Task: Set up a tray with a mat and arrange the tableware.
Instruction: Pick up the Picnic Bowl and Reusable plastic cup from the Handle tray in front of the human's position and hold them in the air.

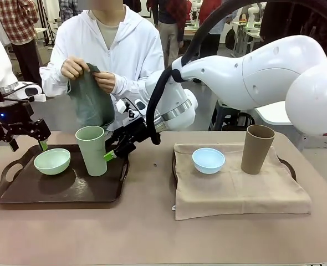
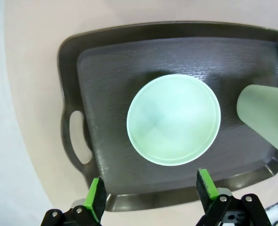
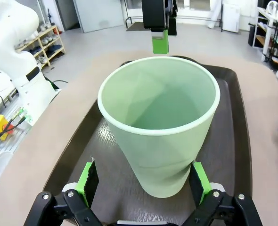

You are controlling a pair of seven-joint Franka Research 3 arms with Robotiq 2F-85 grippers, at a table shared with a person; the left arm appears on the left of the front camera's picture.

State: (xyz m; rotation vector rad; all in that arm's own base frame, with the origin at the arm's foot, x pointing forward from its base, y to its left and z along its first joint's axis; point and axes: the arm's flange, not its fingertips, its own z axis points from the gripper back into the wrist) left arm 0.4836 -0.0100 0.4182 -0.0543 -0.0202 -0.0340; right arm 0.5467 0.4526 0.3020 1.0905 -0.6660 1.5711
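Right gripper (image 3: 143, 182) is spread wide w/ the pale green tumbler (image 3: 159, 117) standing upright btwn its pads (image 3: 88, 181). One pad sits clear of the wall, the other is right at it, but contact can't be confirmed. In front view just one green pad shows beside the tumbler; the other finger is hidden behind it. Tumbler stands on the dark tray (image 1: 8, 191), toward its right rim, just beside the pale green bowl (image 1: 52, 160). Left gripper (image 2: 151, 190) hangs over the tray near that bowl, fingers wide apart, holding nothing. In its wrist view the tumbler is cut off at the pic's right edge. Further out, on the robot's right, a tan mat (image 1: 235, 194) is draped over a second tray (image 1: 289, 166), of which only a handle and a bit of rim peek out. On the mat are the light blue bowl (image 1: 208, 160) and the tan-brown tumbler (image 1: 256, 148), upright, apart from each other. At the far side a person holds a dark grey-green cloth (image 1: 91, 102) in both hands (image 1: 75, 68).
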